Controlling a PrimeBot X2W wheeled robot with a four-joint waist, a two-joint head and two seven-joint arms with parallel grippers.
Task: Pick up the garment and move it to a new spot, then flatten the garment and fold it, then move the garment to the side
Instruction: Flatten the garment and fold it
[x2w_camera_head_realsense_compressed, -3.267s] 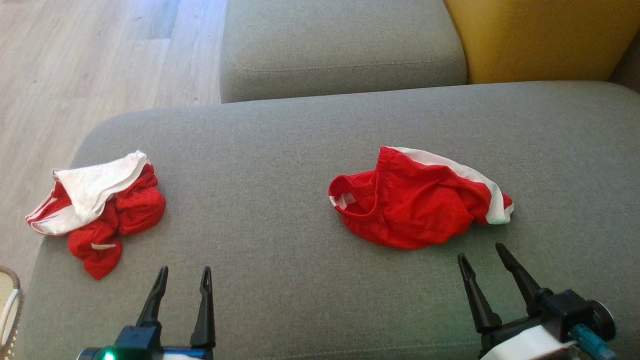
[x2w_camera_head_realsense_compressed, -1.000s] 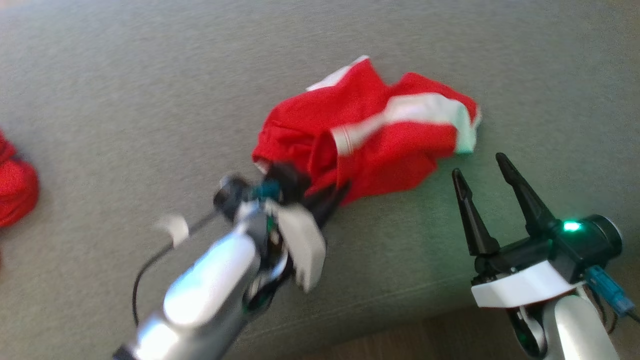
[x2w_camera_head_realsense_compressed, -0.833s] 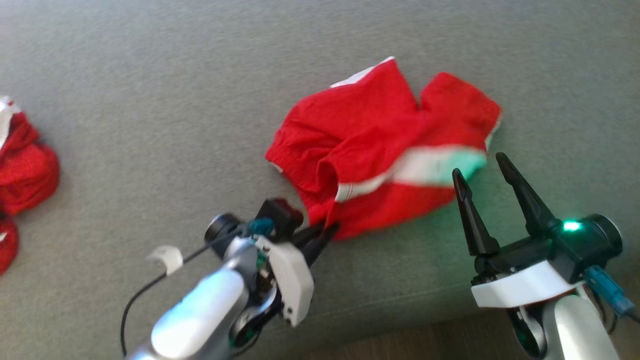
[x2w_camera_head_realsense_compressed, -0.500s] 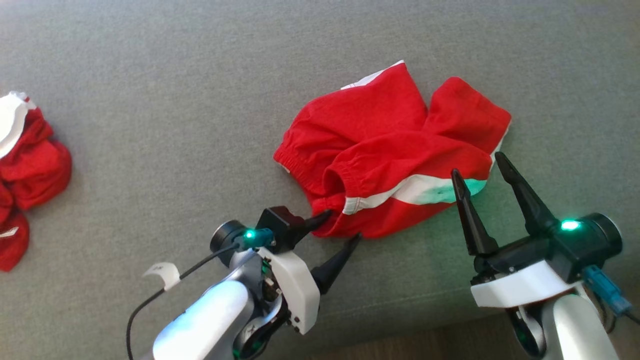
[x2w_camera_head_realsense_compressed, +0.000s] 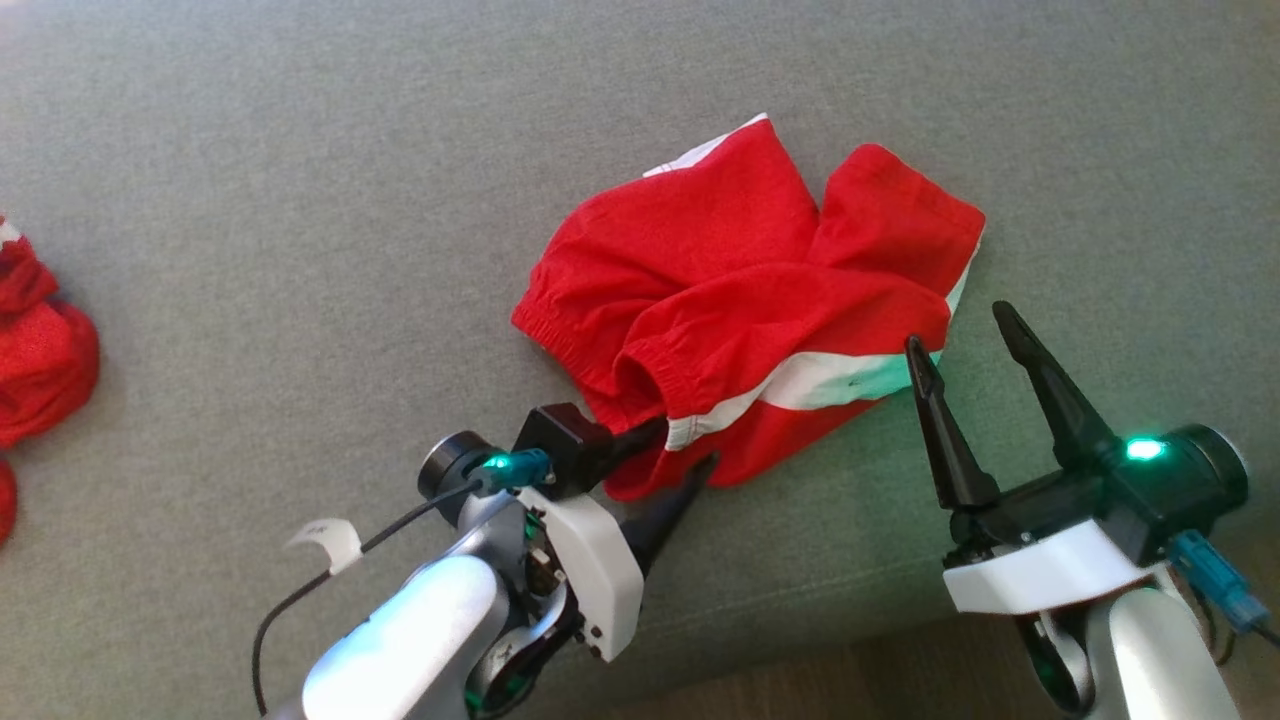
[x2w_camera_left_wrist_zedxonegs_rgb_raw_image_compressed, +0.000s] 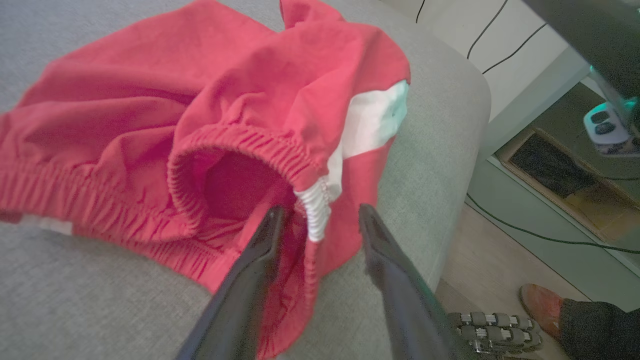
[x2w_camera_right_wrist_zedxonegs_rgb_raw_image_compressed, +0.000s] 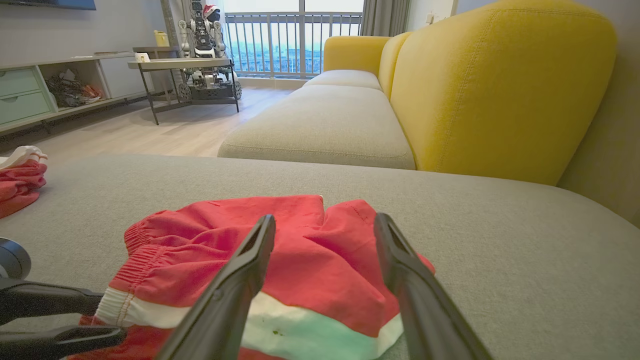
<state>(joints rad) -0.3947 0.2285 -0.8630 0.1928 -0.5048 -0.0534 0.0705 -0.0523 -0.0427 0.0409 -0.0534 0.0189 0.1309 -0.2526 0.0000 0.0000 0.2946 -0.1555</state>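
Head view showed the red shorts (x2w_camera_head_realsense_compressed: 740, 290) lying crumpled on the grey sofa cushion (x2w_camera_head_realsense_compressed: 300, 200), toward the cushion's front edge. The left gripper (x2w_camera_head_realsense_compressed: 672, 455) sat low over that front edge with its jaws spread. A corner of the waistband (x2w_camera_left_wrist_zedxonegs_rgb_raw_image_compressed: 240, 142) lay loose between its fingers, not pinched. The right gripper (x2w_camera_head_realsense_compressed: 955, 330) hovered over the same front edge, wide open and empty, beside the white side stripe (x2w_camera_head_realsense_compressed: 810, 380).

Flattening seemed the step in hand. It would likely go best if each gripper pinched a single layer at opposite ends of the waistband and the two drew apart along the cushion. Dragging low would let the cushion's friction pull the doubled-over leg straight. Catching both layers would probably only shift the bunch.

The shorts looked thin, matte and limp, and held soft ridges rather than creases. The elastic waistband was tightly puckered and curled into an open loop. The cushion was a coarse weave, padded, with rounded edges.
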